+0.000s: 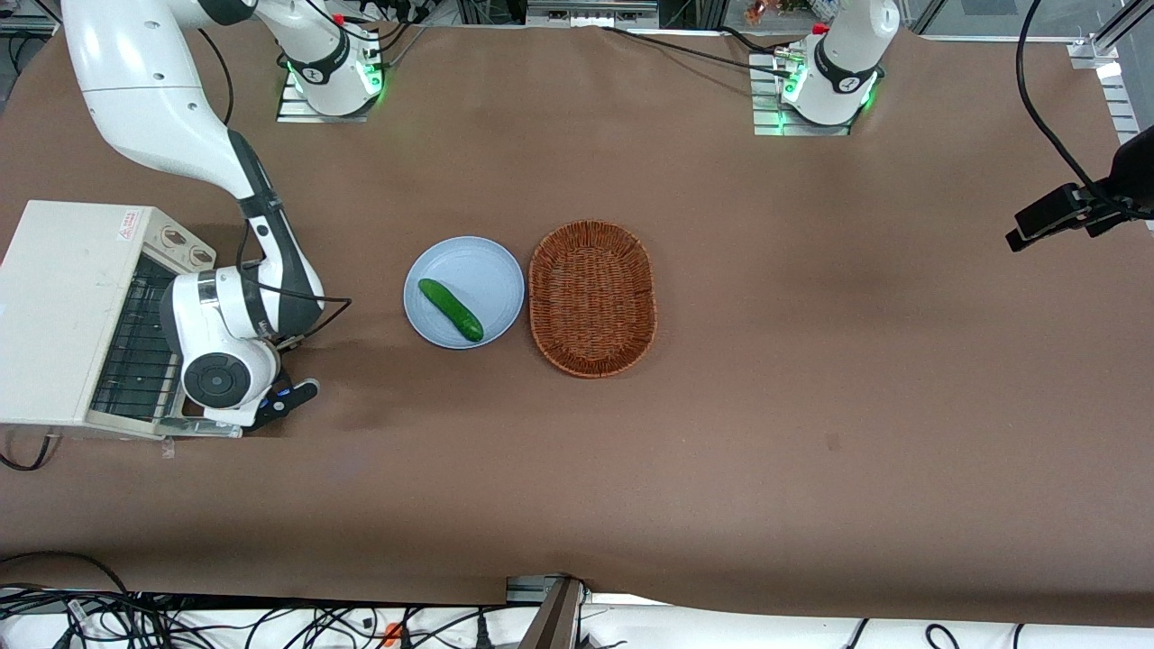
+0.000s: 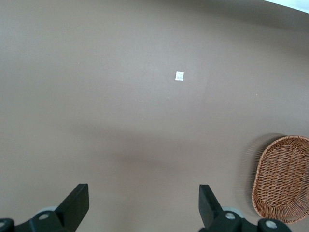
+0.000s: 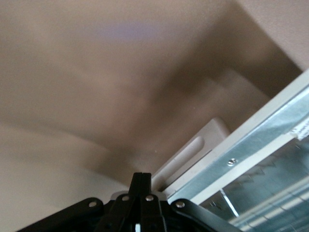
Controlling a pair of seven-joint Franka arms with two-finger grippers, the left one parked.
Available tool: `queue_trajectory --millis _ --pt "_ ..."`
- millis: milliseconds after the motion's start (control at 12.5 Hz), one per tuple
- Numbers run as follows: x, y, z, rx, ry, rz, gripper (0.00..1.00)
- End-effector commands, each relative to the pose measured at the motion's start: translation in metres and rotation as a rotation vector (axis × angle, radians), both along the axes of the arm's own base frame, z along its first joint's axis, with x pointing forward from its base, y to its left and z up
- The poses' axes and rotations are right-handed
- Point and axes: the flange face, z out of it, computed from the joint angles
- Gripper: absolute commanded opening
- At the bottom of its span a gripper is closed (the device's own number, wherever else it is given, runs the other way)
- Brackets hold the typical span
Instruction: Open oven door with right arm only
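- Desk (image 1: 721,433): brown cover; bare along the edge nearest the front camera.
- Gripper (image 1: 293,397): low over the desk at the working arm's end, just beside the nearer corner of the oven door (image 1: 212,427). Fingers (image 3: 136,188) pressed together, with nothing seen pinched between them.
- Oven door: apparently swung down and lying open, bare-metal inner side (image 3: 270,145) facing up in the right wrist view. Largely covered by the wrist of the right arm (image 1: 270,243) in the front view, with only a silvery edge strip exposed. Handle not clearly identifiable; contact between fingers and door not confirmable.
- Oven (image 1: 54,297): cream-white, at the working arm's end of the desk. Wire rack (image 1: 135,333) exposed inside, consistent with an open door.
- Plate (image 1: 478,270) with cucumber (image 1: 450,309) on it, and empty wicker basket (image 1: 590,297) just beside: mid-desk, well apart from the oven, not part of this task.
- Knob panel (image 1: 180,245): farther from the front camera than the rack; not to be touched.
- Step in hand, as judged: end of the opening stroke, door at or near full travel.
- Next move, as judged: confirm the door rests fully down, then lift the gripper up and away from the door edge without dragging or rebounding it.
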Motion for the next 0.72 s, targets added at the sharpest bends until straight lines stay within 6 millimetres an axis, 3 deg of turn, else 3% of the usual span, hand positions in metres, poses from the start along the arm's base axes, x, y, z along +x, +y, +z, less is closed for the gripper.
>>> queue_trajectory --millis 0,240,640 --pt "-0.002 -0.050 -0.006 -0.031 0.019 -0.068 0.00" --pt "-0.005 -0.054 -0.008 0.034 0.019 -0.195 0.00" --pt "-0.006 -0.034 0.000 0.136 0.032 -0.493 0.00"
